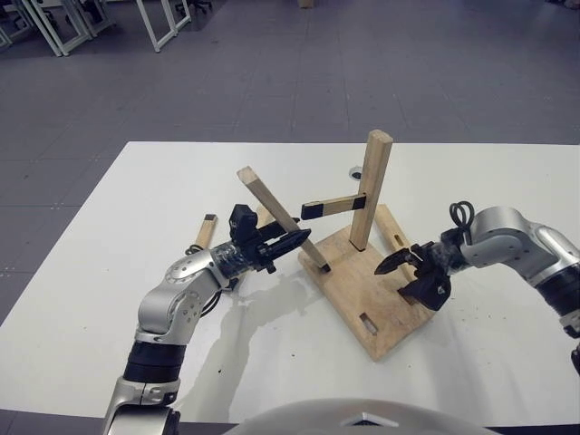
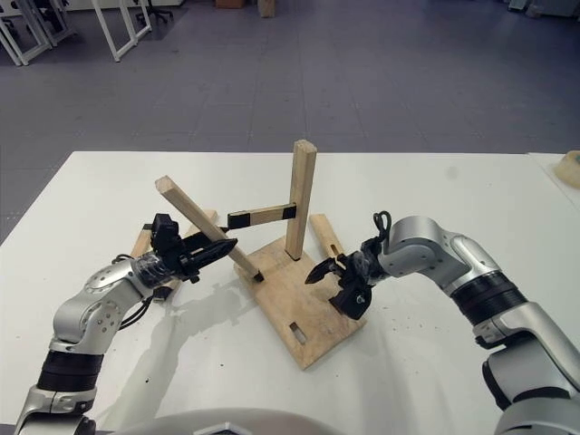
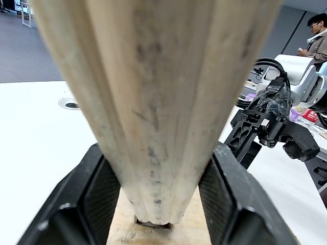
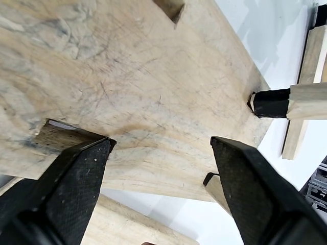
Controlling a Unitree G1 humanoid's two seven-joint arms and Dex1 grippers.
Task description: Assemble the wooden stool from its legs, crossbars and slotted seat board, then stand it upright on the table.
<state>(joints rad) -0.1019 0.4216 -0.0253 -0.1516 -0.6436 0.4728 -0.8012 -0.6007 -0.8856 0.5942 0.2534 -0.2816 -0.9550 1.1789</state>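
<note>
Left end effector [image 1: 292, 241] clamps the tilted leg [image 1: 270, 207]; right end effector [image 1: 410, 275] spread wide over seat board [image 1: 358, 292] edge.

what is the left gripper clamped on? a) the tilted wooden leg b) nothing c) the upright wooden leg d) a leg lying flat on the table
a: the left gripper has its fingers pressed on either side of the tilted pale wooden leg, whose lower end meets the flat slotted wooden seat board.

Head eyes overlook table [image 1: 136, 199]; right wrist hugs seat board [image 4: 153, 102].
</note>
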